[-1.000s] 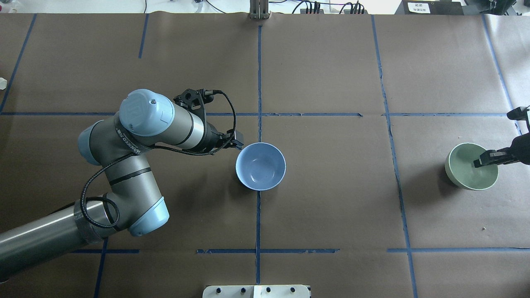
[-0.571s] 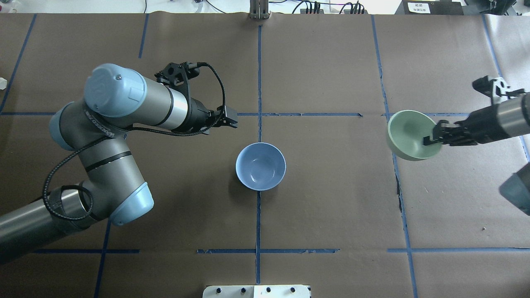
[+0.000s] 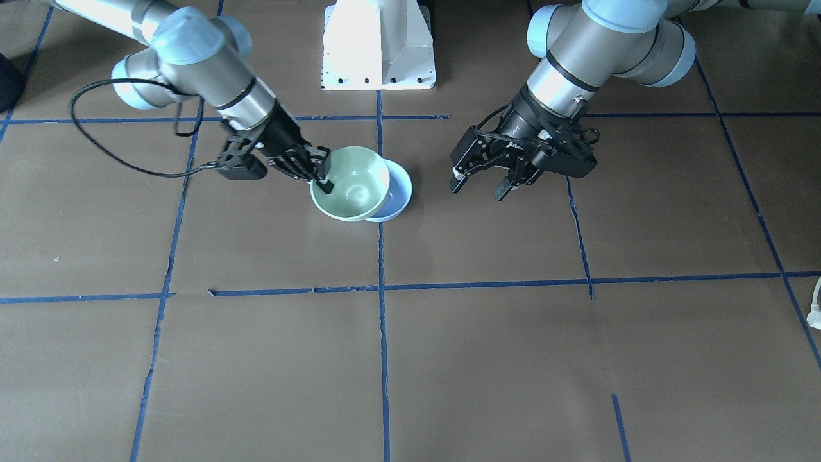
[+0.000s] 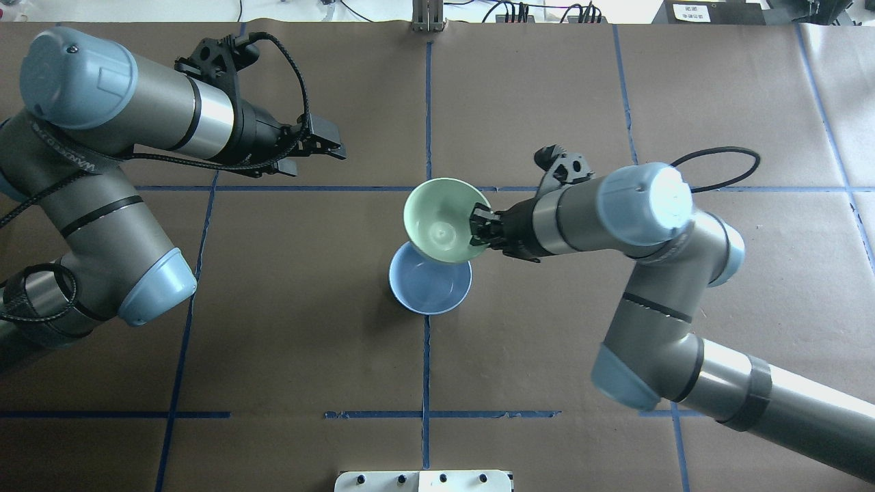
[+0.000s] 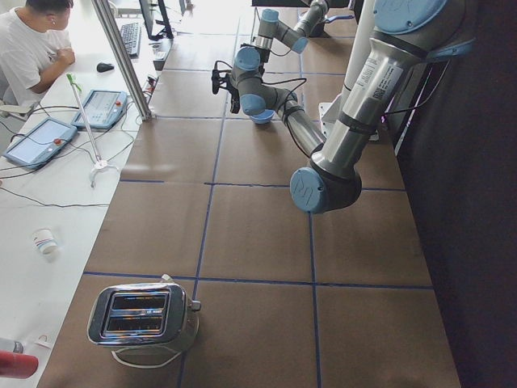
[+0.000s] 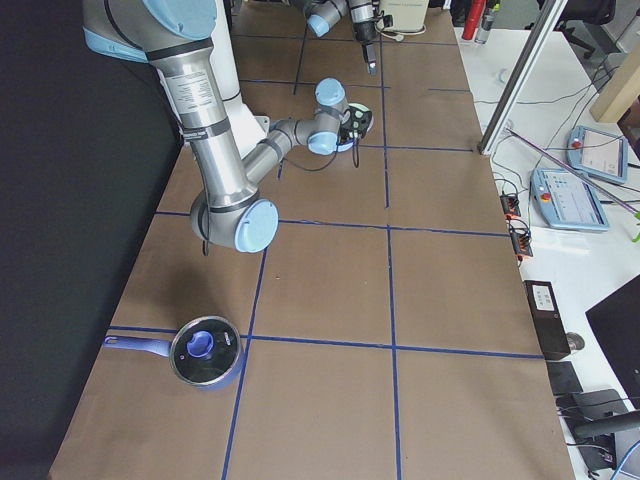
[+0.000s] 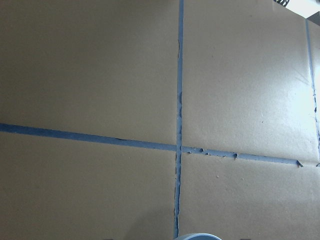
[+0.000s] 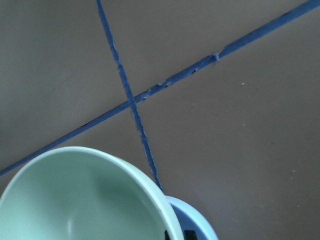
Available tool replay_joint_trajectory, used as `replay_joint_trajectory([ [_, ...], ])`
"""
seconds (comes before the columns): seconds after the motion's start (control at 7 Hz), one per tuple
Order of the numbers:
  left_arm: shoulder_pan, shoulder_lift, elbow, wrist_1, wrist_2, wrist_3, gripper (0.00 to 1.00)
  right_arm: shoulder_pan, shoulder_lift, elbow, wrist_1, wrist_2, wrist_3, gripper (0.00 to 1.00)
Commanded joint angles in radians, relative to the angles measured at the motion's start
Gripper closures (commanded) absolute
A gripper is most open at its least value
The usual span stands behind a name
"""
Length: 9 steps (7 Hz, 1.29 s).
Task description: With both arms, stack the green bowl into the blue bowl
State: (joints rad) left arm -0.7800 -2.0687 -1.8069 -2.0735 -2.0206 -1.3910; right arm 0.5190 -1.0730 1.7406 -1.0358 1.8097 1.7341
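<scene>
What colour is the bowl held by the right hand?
The green bowl is pale mint, clearest overhead.

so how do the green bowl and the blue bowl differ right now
Colour: the green bowl is mint green, the blue bowl pale periwinkle. Hold: the right gripper pinches the green bowl's rim, while no gripper holds the blue bowl. Height: the green bowl hangs in the air, partly over the blue bowl, which sits on the table. Both are round, deep, plain and open side up.

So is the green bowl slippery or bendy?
Likely stiff: the green bowl looks round though the right pincer pinches only its rim. Its smooth, glossy surface looks slippery, so it might tilt or slip.
</scene>
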Motion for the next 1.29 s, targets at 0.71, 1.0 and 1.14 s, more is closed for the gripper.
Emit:
replay_joint_trajectory([
  [0.71,0.001,-0.005,0.012,-0.005,-0.004,-0.002,0.08,-0.082,0.051,-0.032,-0.095,-0.105,0.015,1.00],
  [1.0,0.001,-0.004,0.012,-0.005,-0.004,-0.002,0.08,-0.086,0.022,-0.013,-0.096,-0.104,0.013,0.99],
  [1.14,0.001,-0.004,0.012,-0.005,-0.004,0.000,0.08,-0.088,0.010,-0.004,-0.096,-0.104,0.013,0.99],
])
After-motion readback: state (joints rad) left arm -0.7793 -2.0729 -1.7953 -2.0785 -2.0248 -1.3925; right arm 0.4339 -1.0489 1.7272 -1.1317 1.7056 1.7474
